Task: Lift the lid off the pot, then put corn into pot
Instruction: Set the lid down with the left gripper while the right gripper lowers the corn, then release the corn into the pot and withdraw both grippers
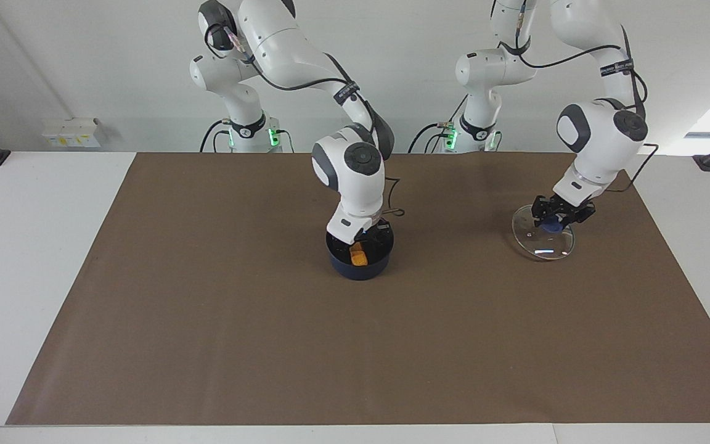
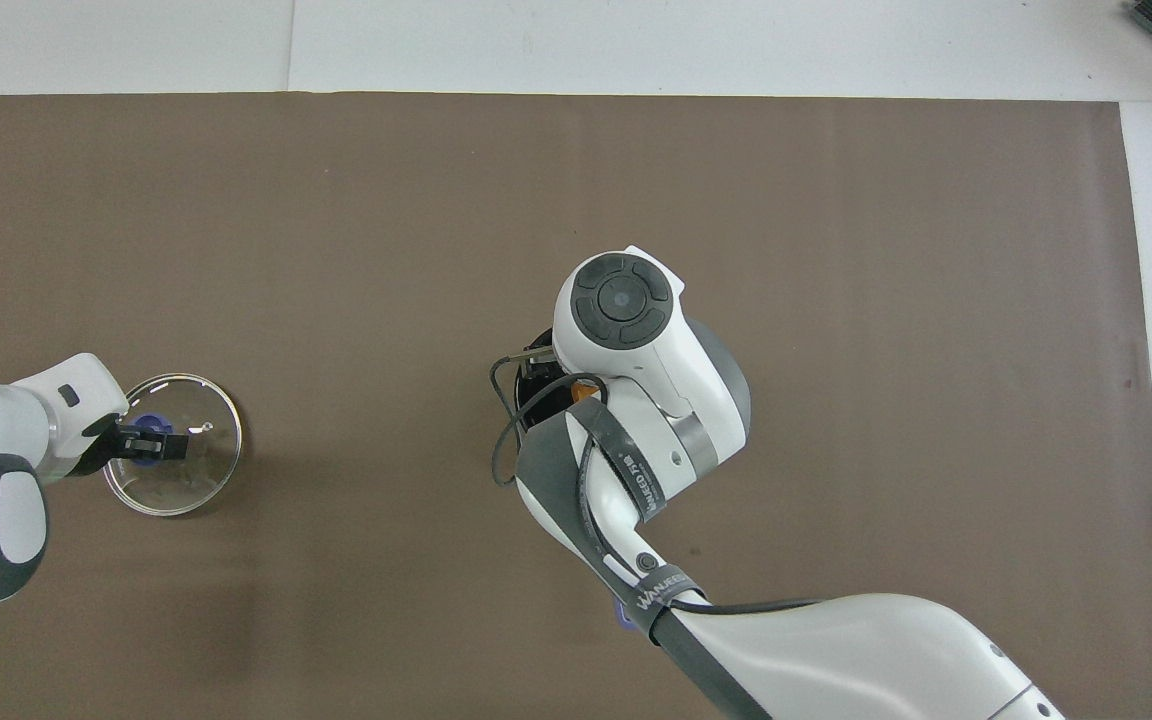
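While the right gripper [image 1: 364, 237] sits down inside the pot [image 1: 359, 264], the corn [image 1: 358, 255] lies in the pot just below its fingertips — whether the jaws have let go of it or still pinch it I can't tell, the wrist blocks the view. The pot stands about mid-table on the brown mat [image 1: 219, 320]; in the overhead view the right arm covers nearly all of it, and only a sliver of dark rim plus a speck of orange shows. I can't make out the pot's handle in either view. The left gripper [image 1: 556, 217] is at the left arm's end of the table, on the blue knob [image 2: 143, 441] of the lid [image 1: 540, 243]. The knob sits between its jaws, which are around it, but I can't tell whether they clamp it or have slackened. The lid is well apart from the pot, tilted slightly, its lower edge at the mat — actual contact is not clear.
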You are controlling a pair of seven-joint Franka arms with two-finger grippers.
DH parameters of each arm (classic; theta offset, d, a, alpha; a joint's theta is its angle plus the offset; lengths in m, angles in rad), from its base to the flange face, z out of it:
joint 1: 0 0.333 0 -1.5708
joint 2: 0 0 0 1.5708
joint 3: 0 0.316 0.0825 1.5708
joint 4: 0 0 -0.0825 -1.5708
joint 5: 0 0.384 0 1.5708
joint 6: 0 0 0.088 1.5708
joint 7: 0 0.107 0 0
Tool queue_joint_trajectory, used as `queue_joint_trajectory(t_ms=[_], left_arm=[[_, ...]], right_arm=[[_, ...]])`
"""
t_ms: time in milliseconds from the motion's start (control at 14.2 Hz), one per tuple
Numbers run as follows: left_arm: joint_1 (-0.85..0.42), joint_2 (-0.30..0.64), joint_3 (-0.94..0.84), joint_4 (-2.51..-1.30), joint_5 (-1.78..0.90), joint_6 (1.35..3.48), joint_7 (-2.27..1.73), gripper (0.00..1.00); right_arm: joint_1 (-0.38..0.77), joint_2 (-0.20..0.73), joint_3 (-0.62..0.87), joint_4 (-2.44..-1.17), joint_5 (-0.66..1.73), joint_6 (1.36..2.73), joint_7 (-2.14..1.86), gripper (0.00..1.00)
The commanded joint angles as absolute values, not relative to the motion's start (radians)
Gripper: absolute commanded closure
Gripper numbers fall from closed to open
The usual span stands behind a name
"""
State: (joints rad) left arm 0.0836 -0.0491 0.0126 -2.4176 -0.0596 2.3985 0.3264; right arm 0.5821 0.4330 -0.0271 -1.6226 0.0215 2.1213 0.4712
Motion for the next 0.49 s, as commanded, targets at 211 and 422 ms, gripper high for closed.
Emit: queue_joint_trajectory(t_ms=[211, 422], left_arm=[[0.094, -0.035, 0.005, -2.301, -0.074, 2.308, 0.334, 0.00], [0.078, -0.018, 0.002, -2.199, -0.072, 2.209, 0.296, 0.00]], right_arm=[[0.471, 0.258, -0.044, -1.638, 0.012, 2.022, 0.494, 0.00], [0.393, 0.186, -0.043, -1.637, -0.015, 1.952, 0.466, 0.00]])
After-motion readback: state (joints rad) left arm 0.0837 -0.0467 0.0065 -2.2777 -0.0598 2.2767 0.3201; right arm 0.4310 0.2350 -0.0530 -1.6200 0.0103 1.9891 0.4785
